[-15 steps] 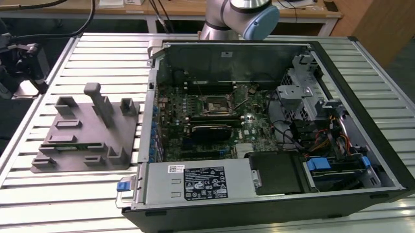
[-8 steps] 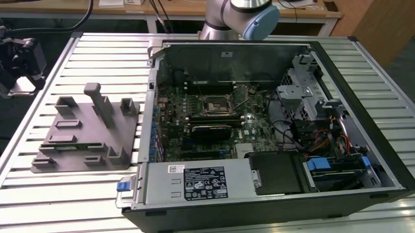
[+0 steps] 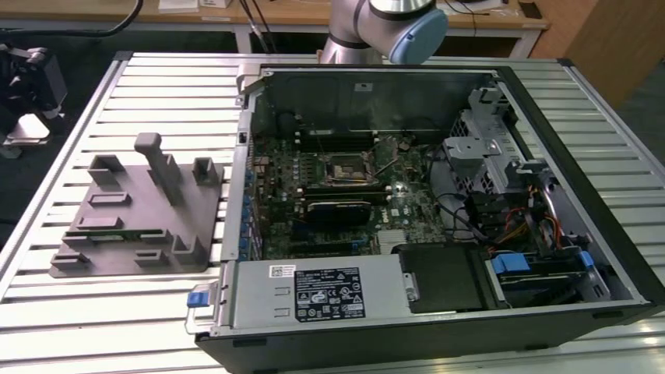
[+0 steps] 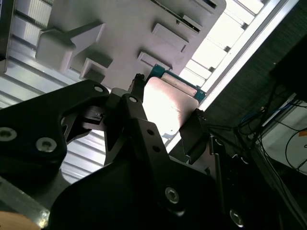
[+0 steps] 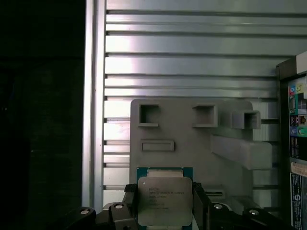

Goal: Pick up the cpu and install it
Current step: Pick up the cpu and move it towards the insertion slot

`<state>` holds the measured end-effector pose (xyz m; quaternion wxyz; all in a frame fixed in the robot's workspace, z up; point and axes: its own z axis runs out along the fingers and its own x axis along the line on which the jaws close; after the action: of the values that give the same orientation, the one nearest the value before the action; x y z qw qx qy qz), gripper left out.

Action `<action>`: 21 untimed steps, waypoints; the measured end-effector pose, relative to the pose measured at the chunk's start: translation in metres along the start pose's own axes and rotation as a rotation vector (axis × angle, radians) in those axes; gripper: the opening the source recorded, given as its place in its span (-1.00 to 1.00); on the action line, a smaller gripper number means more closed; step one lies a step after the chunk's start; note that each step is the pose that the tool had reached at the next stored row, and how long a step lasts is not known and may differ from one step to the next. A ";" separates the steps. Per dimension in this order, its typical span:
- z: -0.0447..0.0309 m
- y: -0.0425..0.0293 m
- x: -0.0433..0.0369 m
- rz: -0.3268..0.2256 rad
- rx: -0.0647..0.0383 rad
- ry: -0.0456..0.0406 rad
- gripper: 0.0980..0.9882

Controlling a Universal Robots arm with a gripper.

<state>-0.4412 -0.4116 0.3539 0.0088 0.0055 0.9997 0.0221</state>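
The cpu [image 5: 164, 200], a flat square chip with a shiny silver top and a green edge, sits between the two black fingers of my gripper [image 5: 164, 211]. The fingers press its two opposite sides, so the gripper is shut on it. In the second wrist view the cpu [image 4: 168, 103] glares bright between the same fingers [image 4: 134, 103]. It hangs well above the grey fixture tray [image 5: 192, 143], which lies below on the slatted table. The black socket frame [image 3: 343, 167] lies on the motherboard inside the open computer case. The arm [image 3: 390, 23] rises out of the exterior view at the back.
The open computer case [image 3: 613, 257] lies on the exterior view's right, with drive cages, cables and a power supply [image 3: 311, 292] inside. The grey fixture tray [image 3: 130, 210] with upright posts stands on the slatted table [image 3: 104, 319] at the exterior view's left.
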 end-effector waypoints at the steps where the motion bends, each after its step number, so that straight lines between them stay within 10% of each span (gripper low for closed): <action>1: -0.0021 0.0001 -0.0001 0.000 0.000 0.0000 0.00; 21: -0.0384 0.0017 -0.0007 0.000 0.000 -0.0005 0.00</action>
<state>-0.4412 -0.4116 0.3923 0.0090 0.0055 0.9997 0.0222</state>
